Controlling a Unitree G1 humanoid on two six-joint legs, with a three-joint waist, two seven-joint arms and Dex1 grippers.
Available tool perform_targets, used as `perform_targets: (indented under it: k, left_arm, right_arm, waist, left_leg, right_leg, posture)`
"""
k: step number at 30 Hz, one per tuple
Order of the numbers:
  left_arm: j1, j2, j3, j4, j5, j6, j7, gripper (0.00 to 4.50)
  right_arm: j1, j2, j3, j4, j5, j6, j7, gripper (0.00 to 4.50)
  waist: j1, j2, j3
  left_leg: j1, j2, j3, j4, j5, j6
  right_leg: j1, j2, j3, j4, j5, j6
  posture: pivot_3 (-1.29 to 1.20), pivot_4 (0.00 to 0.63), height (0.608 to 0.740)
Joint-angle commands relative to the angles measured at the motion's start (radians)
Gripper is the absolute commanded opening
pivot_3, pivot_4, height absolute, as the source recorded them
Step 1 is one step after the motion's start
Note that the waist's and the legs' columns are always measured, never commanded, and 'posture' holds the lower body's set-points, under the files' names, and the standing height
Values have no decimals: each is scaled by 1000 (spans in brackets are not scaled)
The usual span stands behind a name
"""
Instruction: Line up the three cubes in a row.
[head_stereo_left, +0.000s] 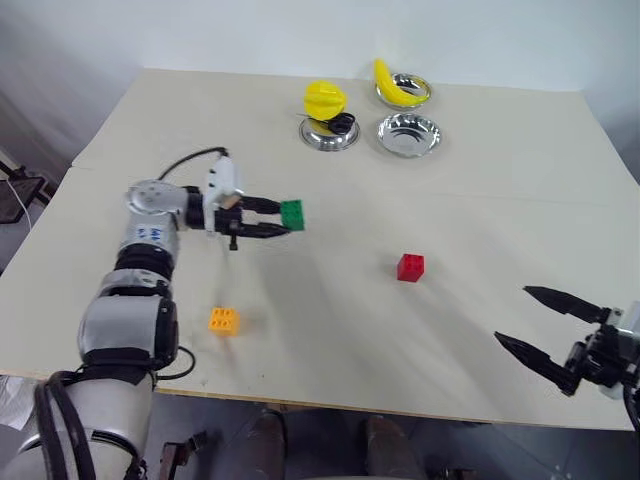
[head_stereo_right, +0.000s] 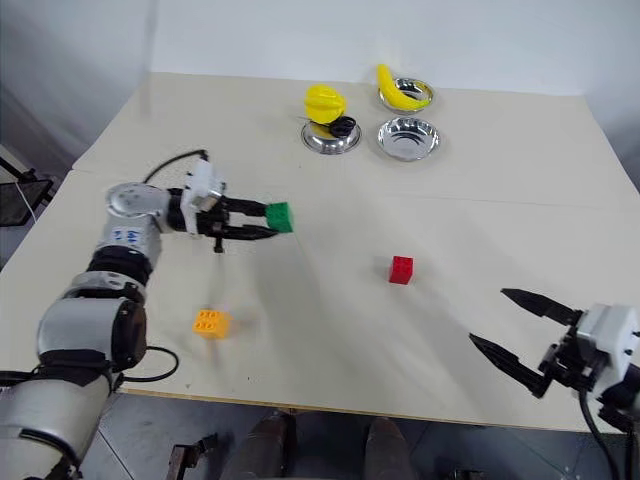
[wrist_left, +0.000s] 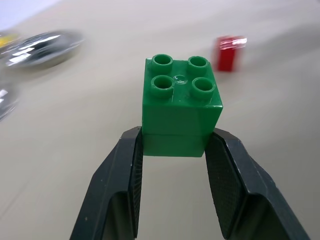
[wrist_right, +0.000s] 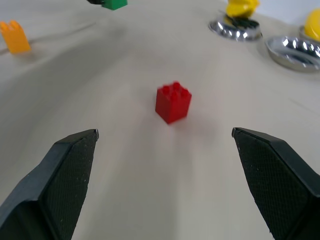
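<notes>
A wide, pale beige tabletop (head_stereo_left: 480, 180) carries everything in front of me. At its far edge, right of the middle, sit three shallow round steel bowls: one (head_stereo_left: 330, 135) holds a round yellow plastic fruit (head_stereo_left: 325, 99) with something small and black beside it, one (head_stereo_left: 403, 91) at the very edge holds a curved yellow plastic banana (head_stereo_left: 389, 82), and the third (head_stereo_left: 408, 134), just nearer than the banana bowl, is bare inside.

My left gripper (head_stereo_left: 283, 218) reaches out level over the left half of the table, pointing toward the right edge, and its two black fingers (wrist_left: 120, 185) are clamped on the lower part of the green studded plastic brick (head_stereo_left: 292, 214). The brick is lifted off the surface, studs up, its shadow lying on the table beneath.

My right gripper (head_stereo_left: 545, 325) hangs near the front right corner with its black fingers (wrist_right: 65, 175) spread wide, grasping nothing; it faces the red studded plastic brick (head_stereo_left: 410, 267), which stands on the table right of the centre, apart from both fingertips.

The small orange-yellow studded plastic brick (head_stereo_left: 223, 320) rests near the front edge on the left side, to the right of my left forearm, well apart from the red one.
</notes>
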Motion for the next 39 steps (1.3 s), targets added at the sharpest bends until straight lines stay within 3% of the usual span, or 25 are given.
perform_targets:
  k: [1, 16, 29, 39]
  left_arm:
    - [1, -62, -47, -3, 38, -28, 23, 1463]
    - [9, -222, -162, 45, 150, -2, 198, 1463]
    - [2, -205, -153, 69, 159, 45, 280, 1463]
    - [6, -177, -165, 98, 174, 57, 214, 1463]
  right_arm:
    - [22, 10, -42, -53, 25, 1, -9, 4500]
    - [4, 49, 8, -143, 32, 33, -85, 4500]
    - [-2, 53, 29, -162, 34, 37, -111, 4500]
    - [79, 19, 2, -86, 11, 28, -1, 4500]
  waist:
    - [-3, -2, 1]
    - [3, -3, 2]
    - [1, -3, 2]
    - [-1, -3, 2]
  left_leg:
    - [0, 0, 0, 0, 0, 0]
    - [-1, 0, 0, 2, 0, 0]
    - [0, 0, 0, 3, 0, 0]
    - [0, 0, 0, 3, 0, 0]
  right_leg:
    - [0, 0, 0, 0, 0, 0]
    - [0, 0, 0, 0, 1, 1]
    - [0, 0, 0, 1, 1, 1]
    - [0, 0, 0, 1, 1, 1]
  posture:
    - [0, 150, 740]
    - [0, 150, 740]
    - [0, 150, 740]
    - [0, 150, 740]
